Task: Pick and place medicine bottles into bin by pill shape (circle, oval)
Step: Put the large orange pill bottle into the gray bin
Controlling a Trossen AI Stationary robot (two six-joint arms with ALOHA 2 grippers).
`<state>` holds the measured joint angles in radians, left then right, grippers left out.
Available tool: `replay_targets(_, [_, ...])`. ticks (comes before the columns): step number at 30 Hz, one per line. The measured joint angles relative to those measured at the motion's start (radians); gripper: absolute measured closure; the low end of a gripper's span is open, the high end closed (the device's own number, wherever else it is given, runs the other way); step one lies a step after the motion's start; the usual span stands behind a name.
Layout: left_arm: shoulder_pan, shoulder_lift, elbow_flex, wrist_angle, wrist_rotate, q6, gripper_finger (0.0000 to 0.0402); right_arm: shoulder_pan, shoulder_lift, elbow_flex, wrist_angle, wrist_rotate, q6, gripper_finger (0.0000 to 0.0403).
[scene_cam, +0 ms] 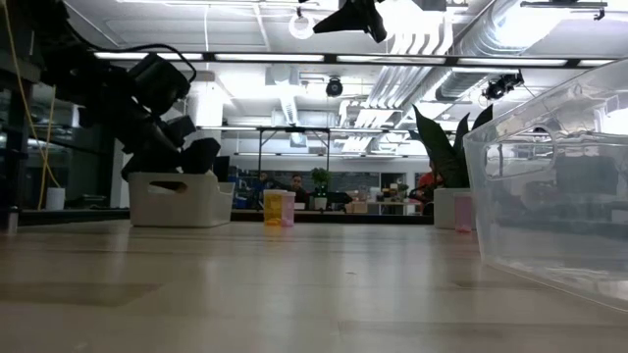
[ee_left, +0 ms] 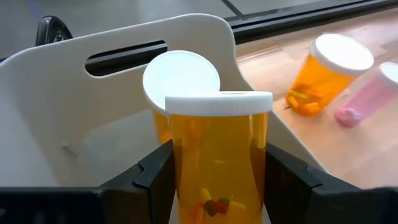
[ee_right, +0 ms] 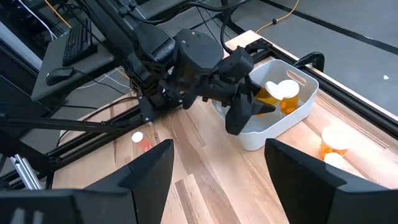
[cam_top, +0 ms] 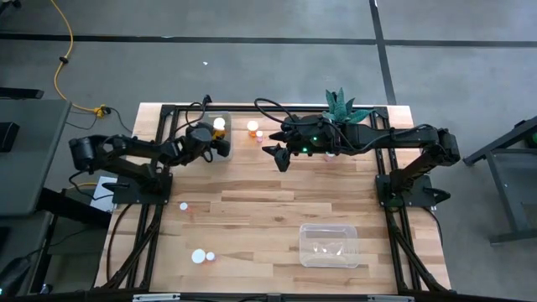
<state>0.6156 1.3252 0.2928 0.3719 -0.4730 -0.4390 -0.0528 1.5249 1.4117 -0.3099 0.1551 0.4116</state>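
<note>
Amber bottle (ee_left: 217,155): translucent orange cylinder with a round white cap, a few pills showing near its bottom; it is sitting upright between the left hand's fingers.
Left hand (cam_top: 220,144): clenching on that bottle from both sides, hovering over the white bin (cam_top: 210,117) in the upper left of the high view.
White bin: already holding another white-capped orange bottle (ee_left: 180,81), lying right behind the held one in the left wrist view.
Right hand (cam_top: 279,157): waiting with fingers spread and nothing between them, upper middle of the high view.
Loose bottles: an orange one (cam_top: 252,127) and a pink one (cam_top: 259,135) are standing just right of the bin.
Clear tub (cam_top: 329,245): sitting at the lower right of the high view, well apart from both hands.
Risk: the held bottle is looking likely to bump the bottle beside it and tip, if released here.
Second risk: the pill shape is hard to read, so the bottle may be going into the wrong bin.
</note>
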Motion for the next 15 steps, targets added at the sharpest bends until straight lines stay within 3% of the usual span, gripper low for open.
replay_targets(9, [0.000, 0.006, 0.001, -0.008, -0.006, -0.004, 0.0218, 0.000, 0.000, 0.000, 0.000, 0.000, 0.009, 0.0158])
replay_targets(15, [0.000, 0.006, 0.000, -0.013, 0.006, -0.002, 0.0182, 0.000, 0.000, 0.000, 0.000, 0.000, 0.007, 0.0158])
